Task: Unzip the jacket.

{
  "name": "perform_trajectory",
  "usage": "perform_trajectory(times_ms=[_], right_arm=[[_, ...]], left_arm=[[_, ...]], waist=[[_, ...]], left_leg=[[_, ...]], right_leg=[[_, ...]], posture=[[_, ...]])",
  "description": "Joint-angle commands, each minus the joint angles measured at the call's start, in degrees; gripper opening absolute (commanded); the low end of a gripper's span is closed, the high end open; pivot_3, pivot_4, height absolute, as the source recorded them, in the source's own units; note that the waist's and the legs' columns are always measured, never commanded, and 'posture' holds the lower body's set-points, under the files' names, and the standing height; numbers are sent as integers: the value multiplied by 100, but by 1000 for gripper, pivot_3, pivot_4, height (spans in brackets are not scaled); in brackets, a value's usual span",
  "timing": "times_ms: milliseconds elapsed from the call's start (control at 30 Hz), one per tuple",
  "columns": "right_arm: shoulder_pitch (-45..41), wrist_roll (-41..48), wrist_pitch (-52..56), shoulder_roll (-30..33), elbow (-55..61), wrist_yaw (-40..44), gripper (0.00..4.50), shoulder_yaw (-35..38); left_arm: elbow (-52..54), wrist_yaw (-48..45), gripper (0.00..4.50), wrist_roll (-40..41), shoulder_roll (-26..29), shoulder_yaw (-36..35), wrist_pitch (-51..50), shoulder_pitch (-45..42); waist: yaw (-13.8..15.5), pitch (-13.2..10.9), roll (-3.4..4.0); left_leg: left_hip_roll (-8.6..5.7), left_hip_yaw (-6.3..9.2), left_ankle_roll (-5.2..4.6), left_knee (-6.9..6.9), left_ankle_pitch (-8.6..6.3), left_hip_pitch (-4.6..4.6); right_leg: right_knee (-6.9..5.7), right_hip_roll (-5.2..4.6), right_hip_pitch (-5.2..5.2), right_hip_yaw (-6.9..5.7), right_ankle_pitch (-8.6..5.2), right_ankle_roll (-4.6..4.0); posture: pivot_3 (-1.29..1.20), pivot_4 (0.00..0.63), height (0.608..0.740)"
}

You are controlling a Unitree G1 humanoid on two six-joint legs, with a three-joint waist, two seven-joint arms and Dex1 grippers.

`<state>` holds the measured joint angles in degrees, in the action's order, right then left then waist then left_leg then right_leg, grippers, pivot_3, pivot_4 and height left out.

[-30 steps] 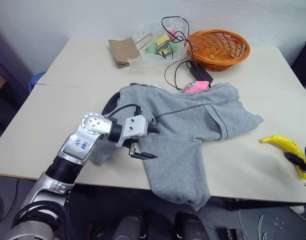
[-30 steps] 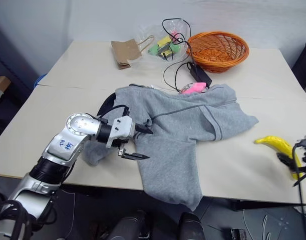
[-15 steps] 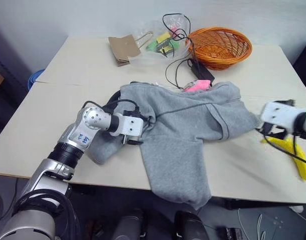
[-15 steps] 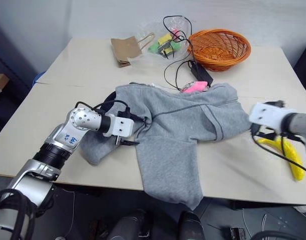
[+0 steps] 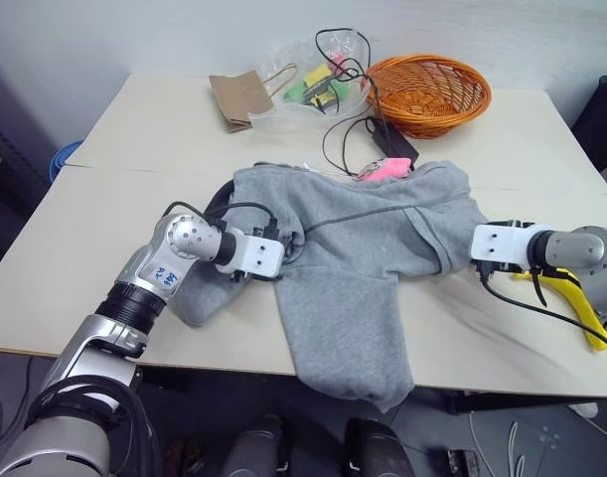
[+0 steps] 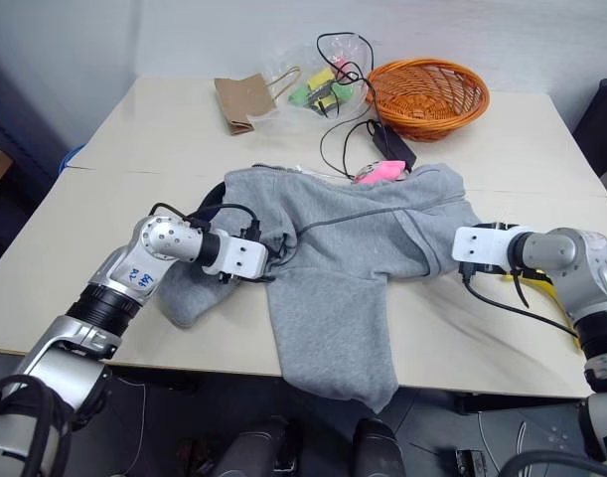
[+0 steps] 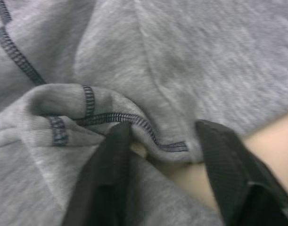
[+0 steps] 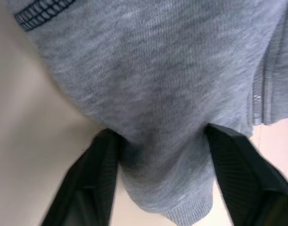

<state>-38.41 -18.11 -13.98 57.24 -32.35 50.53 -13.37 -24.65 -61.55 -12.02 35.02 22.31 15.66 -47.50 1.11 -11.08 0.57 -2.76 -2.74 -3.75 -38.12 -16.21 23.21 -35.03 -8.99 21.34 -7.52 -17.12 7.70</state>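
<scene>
Grey jacket (image 5: 373, 248) bunches between both closing tools (image 7: 162, 155) (image 8: 158, 155); we risk stretching cloth, zip unfound.

One large light grey soft fabric jacket (image 5: 368, 253) lies crumpled on one pale beige tabletop (image 5: 134, 169). Two robot hands with black fingers are in view, a left hand (image 7: 158, 155) and a right hand (image 8: 160, 155). There is one round woven orange basket (image 5: 429, 94), one flat brown paper bag (image 5: 237, 99), one clear crinkled plastic bag (image 5: 308, 75) holding small yellow and green items too jumbled to count, one black rectangular power brick (image 5: 393, 144) with tangled black cable, one small bright pink object (image 5: 386, 170), and one yellow banana (image 5: 581, 310).
</scene>
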Motion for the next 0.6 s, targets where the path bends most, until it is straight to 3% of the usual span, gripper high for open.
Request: perform_trajectory(times_ms=[33,100,167,300,433,600], right_arm=[[-29,148,-117,67,-5,205,1462,143],[41,250,-91,109,84,352,707,197],[349,843,400,185,657,913,30,458],[1218,2089,1703,416,2195,1894,30,1066],[2871,3619,3291,866,4453,2628,30,2078],[4548,4428,4392,782,6276,2517,30,3191]], left_arm=[[120,-172,853,20,188,-85,40,89],[136,-269,200,50,243,-82,73,108],[233,-529,0,169,464,-98,220,217],[304,-1091,0,384,1079,-150,788,419],[274,-2017,0,1028,1798,-261,1559,675],[743,-2876,0,1619,2476,-318,1556,1164]], waist=[[-1,0,0],[-3,0,0],[-8,0,0],[-42,0,0],[-55,0,2],[-46,0,0]], left_leg=[[0,0,0,0,0,0],[0,0,0,0,0,0],[1,0,1,2,-1,0],[18,0,11,6,-8,1],[42,0,29,6,-19,0],[54,3,31,-1,-34,-6]], right_leg=[[0,0,0,0,0,0],[0,0,0,0,0,0],[2,1,1,0,0,0],[9,18,4,2,-4,-8],[8,38,8,-1,-12,-23],[4,38,5,2,-11,-35]], posture=[[0,150,740],[0,150,740],[0,150,740],[0,150,740],[0,150,740],[0,150,740]])
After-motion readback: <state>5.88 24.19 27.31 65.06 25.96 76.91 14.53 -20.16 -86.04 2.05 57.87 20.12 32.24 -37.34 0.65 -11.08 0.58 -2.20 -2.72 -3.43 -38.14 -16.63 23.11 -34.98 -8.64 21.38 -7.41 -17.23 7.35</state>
